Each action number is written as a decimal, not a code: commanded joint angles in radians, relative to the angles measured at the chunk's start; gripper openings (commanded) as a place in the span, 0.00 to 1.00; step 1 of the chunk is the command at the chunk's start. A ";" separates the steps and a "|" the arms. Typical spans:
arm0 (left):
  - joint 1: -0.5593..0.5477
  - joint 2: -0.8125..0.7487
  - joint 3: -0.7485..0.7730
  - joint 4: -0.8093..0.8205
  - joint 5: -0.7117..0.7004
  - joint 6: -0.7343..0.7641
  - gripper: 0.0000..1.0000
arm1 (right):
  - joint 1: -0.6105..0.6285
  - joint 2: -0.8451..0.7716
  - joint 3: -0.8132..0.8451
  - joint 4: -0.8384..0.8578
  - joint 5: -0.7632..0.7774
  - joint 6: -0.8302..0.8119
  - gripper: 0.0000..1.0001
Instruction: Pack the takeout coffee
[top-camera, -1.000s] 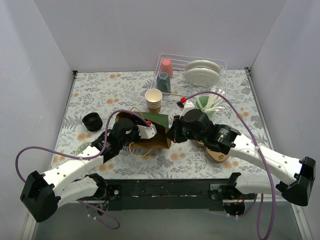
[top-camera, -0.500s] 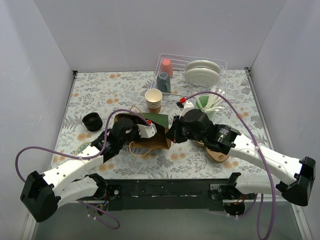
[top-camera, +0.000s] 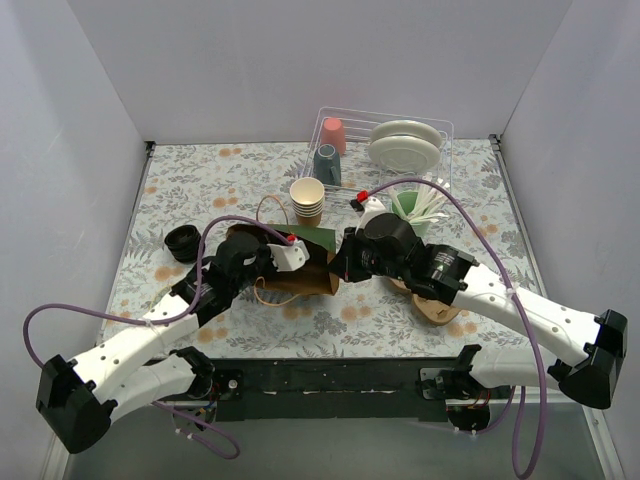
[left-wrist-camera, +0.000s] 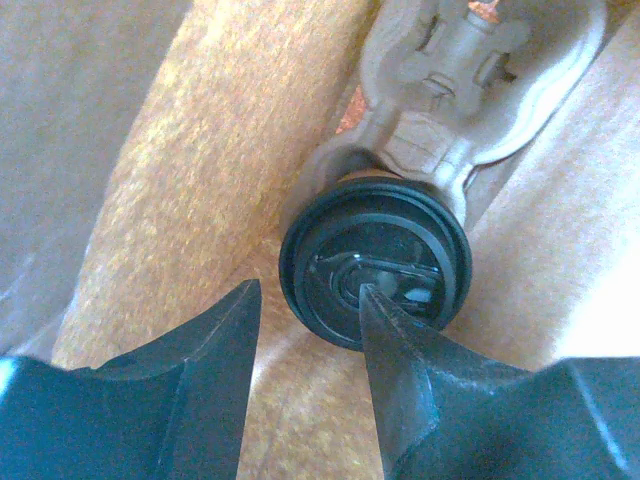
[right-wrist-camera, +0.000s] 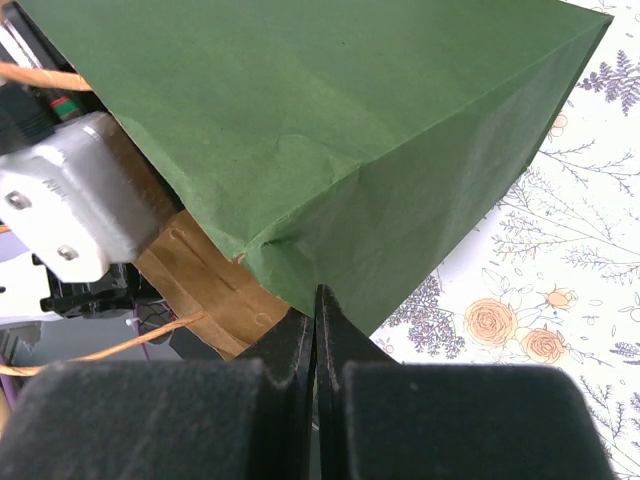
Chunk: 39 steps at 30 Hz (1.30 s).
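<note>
A paper bag, green outside and brown inside, lies on its side at the table's middle. The takeout coffee lies inside it, its black lid facing the left wrist camera and its tan cup hidden behind the lid. My left gripper reaches into the bag, open, with its right fingertip in front of the lid; whether it touches the lid I cannot tell. My right gripper is shut on the bag's green wall at the mouth edge; in the top view it sits at the bag's right end.
A stack of lidless tan cups stands just behind the bag. A loose black round piece lies at the left. A clear rack holds cups and plates at the back. A green cup of white utensils and a wooden piece are under the right arm.
My left arm has risen a little, and the bag's string handle has swung up behind it. The right gripper has stayed on the bag.
</note>
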 joint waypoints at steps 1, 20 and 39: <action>0.008 -0.047 0.036 -0.055 0.009 -0.042 0.45 | -0.014 0.009 0.053 -0.006 -0.016 0.000 0.01; 0.008 -0.103 0.108 -0.171 0.046 -0.121 0.51 | -0.049 0.043 0.098 -0.002 -0.056 0.015 0.01; 0.008 -0.109 0.191 -0.208 0.046 -0.174 0.49 | -0.084 0.094 0.179 -0.097 -0.117 0.021 0.01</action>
